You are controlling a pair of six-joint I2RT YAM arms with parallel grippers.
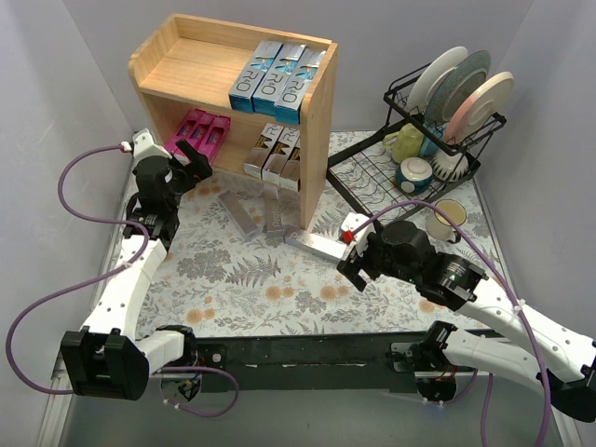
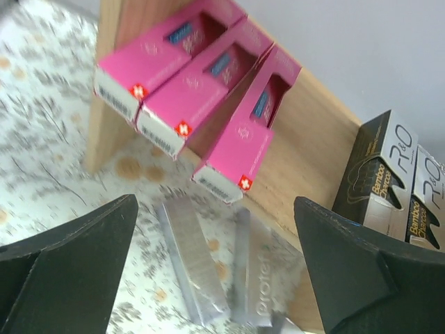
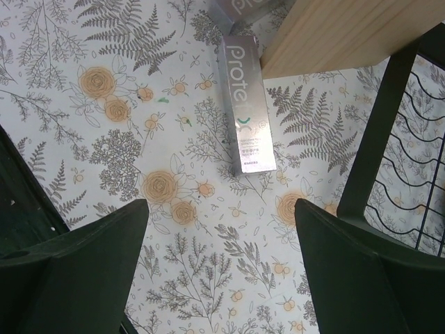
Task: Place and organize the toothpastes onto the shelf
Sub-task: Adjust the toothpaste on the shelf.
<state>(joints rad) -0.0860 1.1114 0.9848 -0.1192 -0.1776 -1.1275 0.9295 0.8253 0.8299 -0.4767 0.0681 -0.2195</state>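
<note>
Three blue toothpastes (image 1: 277, 82) (overhead only)

Left arm (image 1: 126, 289) and right arm (image 1: 531, 321): white link shells, black joint housings, looping purple cables (image 1: 61, 189), black wedge-shaped fingers (image 2: 69, 257); both bolted to the black base bar (image 1: 307, 358).

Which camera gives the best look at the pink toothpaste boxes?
The left wrist view: all three pink boxes fill the frame, side by side on the lower shelf level. The top view shows them small, partly behind the left tool. The right wrist view misses them.
</note>
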